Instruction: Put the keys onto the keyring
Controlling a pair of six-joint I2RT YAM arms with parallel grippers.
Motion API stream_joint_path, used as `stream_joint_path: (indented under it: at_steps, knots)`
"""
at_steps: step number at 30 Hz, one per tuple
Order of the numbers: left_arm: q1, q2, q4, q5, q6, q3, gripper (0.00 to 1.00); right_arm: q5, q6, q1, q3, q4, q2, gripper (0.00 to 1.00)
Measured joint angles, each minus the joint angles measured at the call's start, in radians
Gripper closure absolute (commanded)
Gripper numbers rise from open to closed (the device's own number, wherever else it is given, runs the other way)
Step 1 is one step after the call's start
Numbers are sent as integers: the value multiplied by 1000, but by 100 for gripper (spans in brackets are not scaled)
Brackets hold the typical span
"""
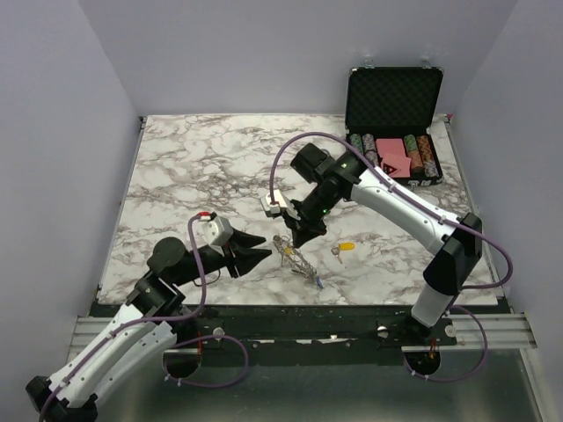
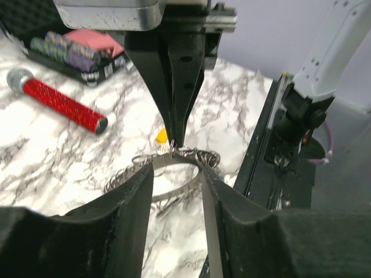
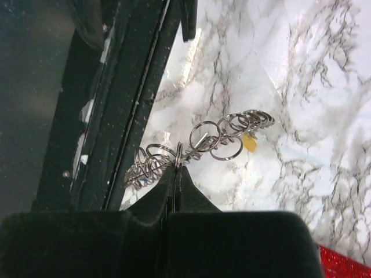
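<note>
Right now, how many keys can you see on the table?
2. A yellow-headed key lies loose right of the keyring; a blue-headed key sits at the keyring's near end. Others may be hidden among its loops.

A white, grey-veined marble table [image 1: 193, 167] carries an open black case [image 1: 393, 97] at its far right corner, with striped poker chips [image 1: 427, 154] racked inside. Near the front edge is the keyring [image 1: 291, 255] (whether it rests fully on the surface cannot be told), with a blue-headed key [image 1: 318, 282] at its near end and a yellow-headed key [image 1: 343, 249] lying just to its right. A glittery red cylinder [image 2: 58, 101] with a silver cap lies flat farther back, nearer the case.
</note>
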Motion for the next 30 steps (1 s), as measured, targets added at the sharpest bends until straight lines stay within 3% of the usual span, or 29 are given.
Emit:
stream_joint_path:
  at_steps: [7,15,21,30]
  knots:
    - [-79,176,-40,-12,111,28,56,134,-34,7,101,-83,68,100]
    - [-271,252,137,-204,311,-35,59,200,-34,7,113,-98,92,100]
    - [-289,360,224,-344,397,-35,69,202,-34,7,115,-105,92,100]
    - [-290,413,337,-402,414,-39,71,190,-34,7,116,-107,92,100]
